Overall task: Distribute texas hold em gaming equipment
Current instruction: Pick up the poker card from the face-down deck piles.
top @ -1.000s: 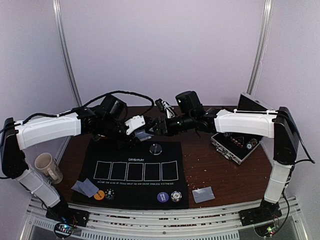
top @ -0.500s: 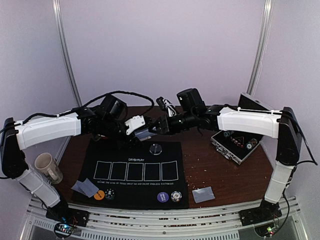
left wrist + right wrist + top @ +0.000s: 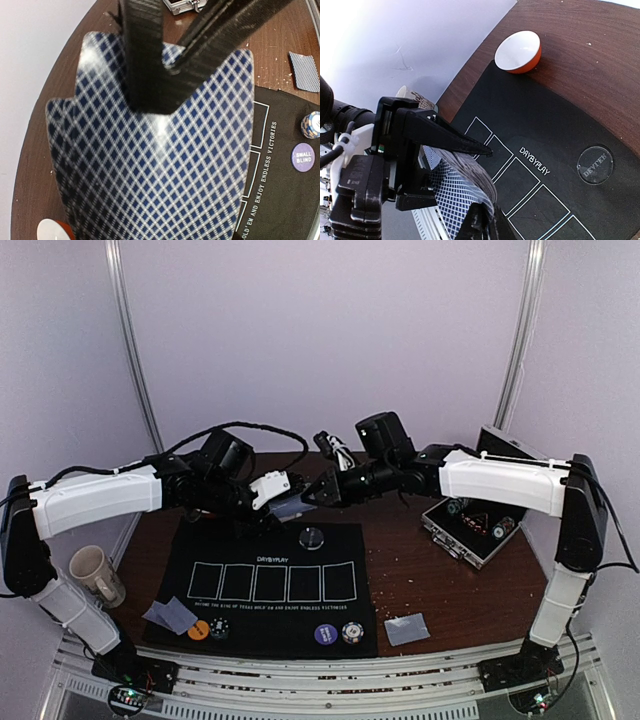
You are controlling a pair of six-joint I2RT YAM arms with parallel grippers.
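Blue-checked cards (image 3: 150, 165) fanned, clamped in my left gripper (image 3: 283, 506); my right gripper (image 3: 482, 222) open wide around fan's edge, both raised above black mat (image 3: 545, 125).

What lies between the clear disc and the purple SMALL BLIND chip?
Between the clear disc and the SMALL BLIND chip, the top view shows only print on the black mat: DAYBYPLAY lettering and five empty card outlines.
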